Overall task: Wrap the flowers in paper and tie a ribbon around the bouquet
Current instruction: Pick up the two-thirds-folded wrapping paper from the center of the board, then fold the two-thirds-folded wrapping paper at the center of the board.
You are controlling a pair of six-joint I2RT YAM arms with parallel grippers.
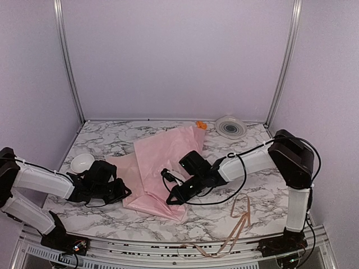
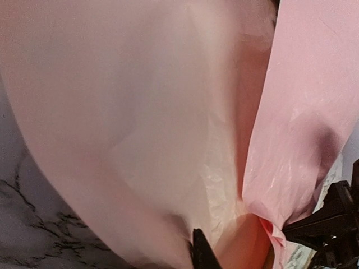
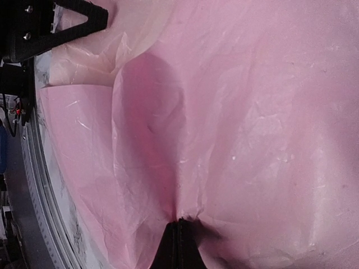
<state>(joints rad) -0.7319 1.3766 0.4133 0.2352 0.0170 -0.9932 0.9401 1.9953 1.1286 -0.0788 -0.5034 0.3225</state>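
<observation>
**Pink paper half over the stems: closing the wrap cleanly**

The paper (image 1: 162, 159) lies crumpled across the middle of the marble table (image 1: 112, 143), with one flap folded over toward the far right. The flowers (image 1: 200, 125) show only as an orange bloom poking out at the sheet's far corner. The rest is probably under the fold, though nothing of it can be seen. The ribbon (image 1: 240, 221) lies loose by the near right edge of the table, well apart from the paper.

The right gripper (image 3: 180, 225) is closed tight with a pinch of paper between its tips, and creases fan out from that spot. The left gripper (image 1: 123, 192) sits at the sheet's near left edge. In its own camera one black fingertip (image 2: 201, 249) shows at the bottom with the sheet billowing over it. Whether that gripper has actually caught the paper cannot be told.

The step in hand looks like the wrapping, with the tying not yet begun. To do it well:

- Treat the right pinch as the anchor and hold it low.
- Make sure the left side has a real hold on the edge before lifting.
- Carry that flap over in a low, slow arc so the thin sheet neither tears at the pinch nor drags the flowers out.
- Aim for a generous overlap, tighter at the stem end.
</observation>
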